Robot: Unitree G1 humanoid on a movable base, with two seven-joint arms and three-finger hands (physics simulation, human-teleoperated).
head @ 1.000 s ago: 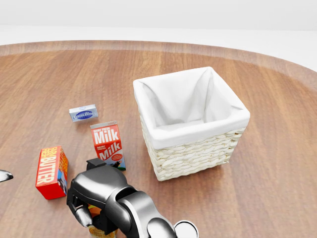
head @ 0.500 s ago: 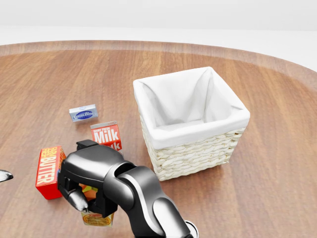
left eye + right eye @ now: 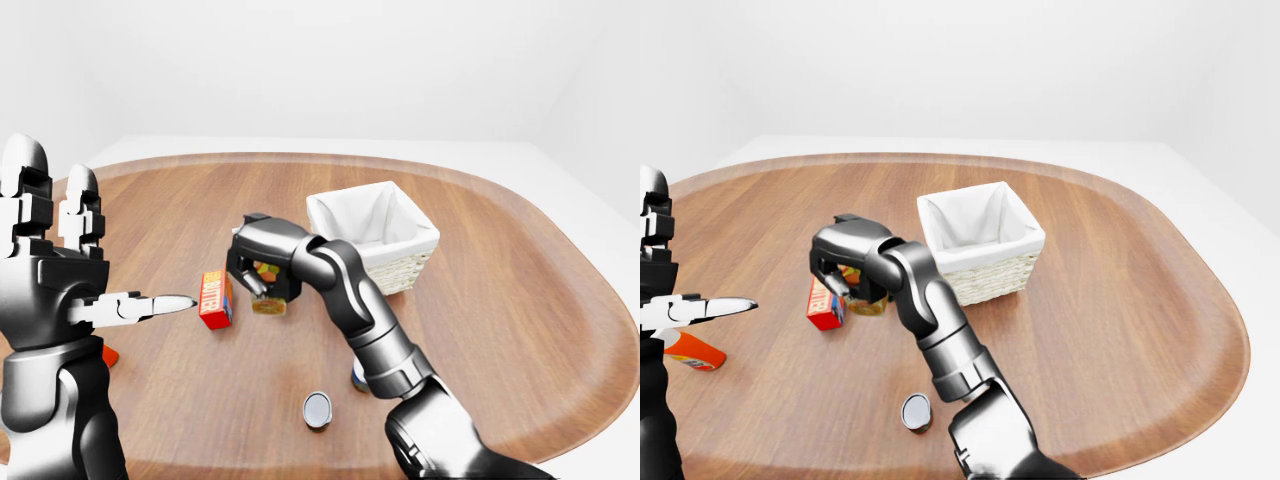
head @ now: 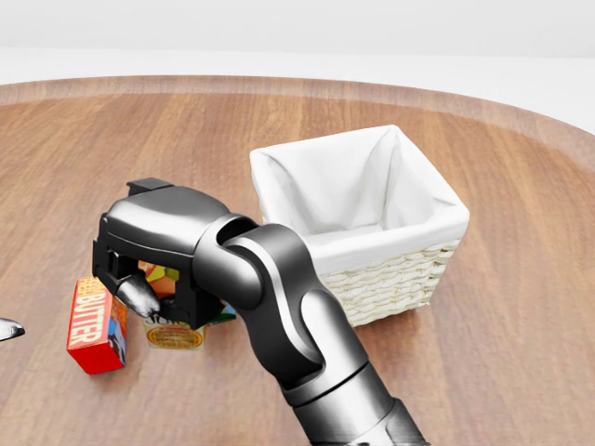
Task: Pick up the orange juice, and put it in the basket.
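Surfaces and finishes: wood, wicker, cloth, printed card, polished metal-look limbs.

Table [image 4: 521, 279]: wood grain, warm brown, smooth with a soft satin sheen and a paler rim band. Basket [image 4: 390, 288]: pale woven wicker, rough and ribbed, lined with matt white cloth folded over the rim. Right hand [image 4: 153, 265]: glossy dark shell with bright highlights, fingertips silvery; closed round the orange juice [image 4: 174, 330], a printed carton with a smooth, slightly shiny face. Butter box [image 4: 96, 323]: red printed card, smooth. Left hand [image 3: 60, 270]: grey metallic gloss, fingers spread. Small can [image 3: 317, 409], near edge: shiny metal lid.
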